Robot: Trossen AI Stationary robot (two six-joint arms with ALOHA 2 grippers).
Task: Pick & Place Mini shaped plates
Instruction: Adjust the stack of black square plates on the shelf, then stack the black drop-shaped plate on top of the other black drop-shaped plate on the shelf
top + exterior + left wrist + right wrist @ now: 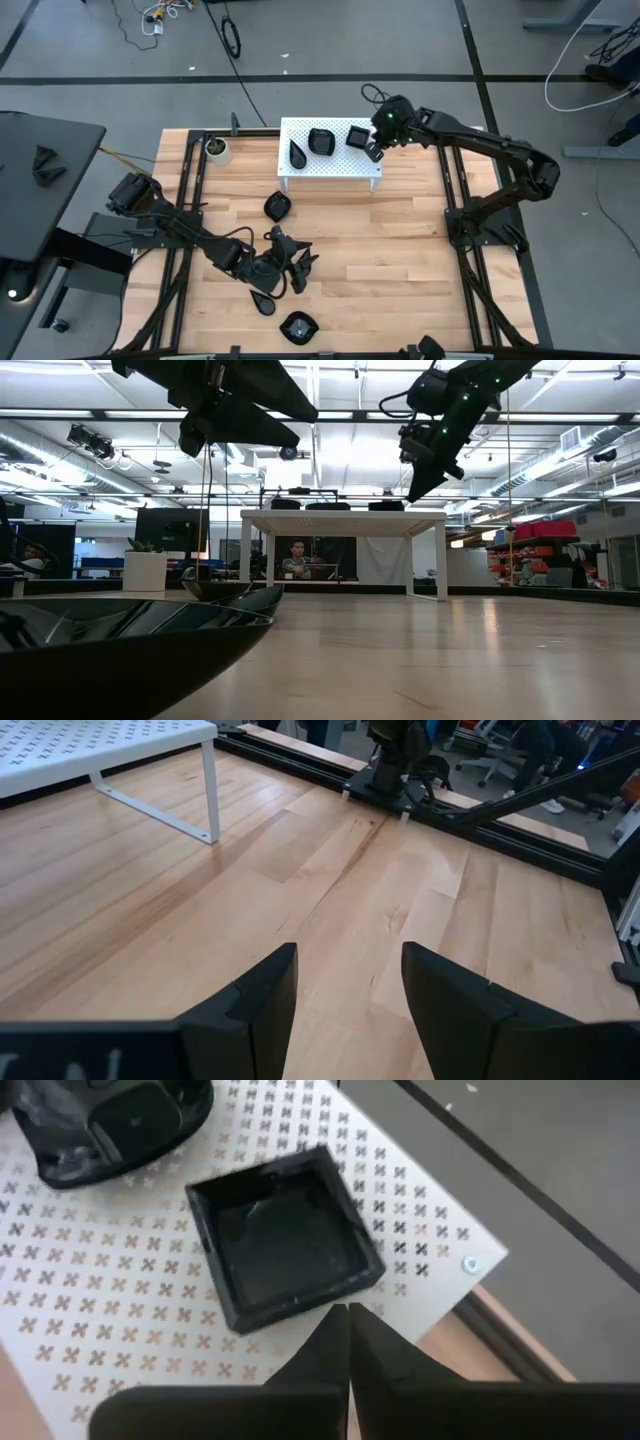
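Your white shelf [330, 165] holds three plates [321, 142]; table [400, 250] has three more [277, 207]. Left gripper [288, 270] spread, empty; right gripper [374, 152] pinched together, empty.

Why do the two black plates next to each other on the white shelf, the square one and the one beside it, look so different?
The square plate has straight walls and sharp corners; the rounded plate beside it has soft, curvy edges. The square plate sits near the shelf's corner, just ahead of the right gripper, whose jaws are shut; the rounded plate lies further in. Both are glossy black and rest flat on the shelf.
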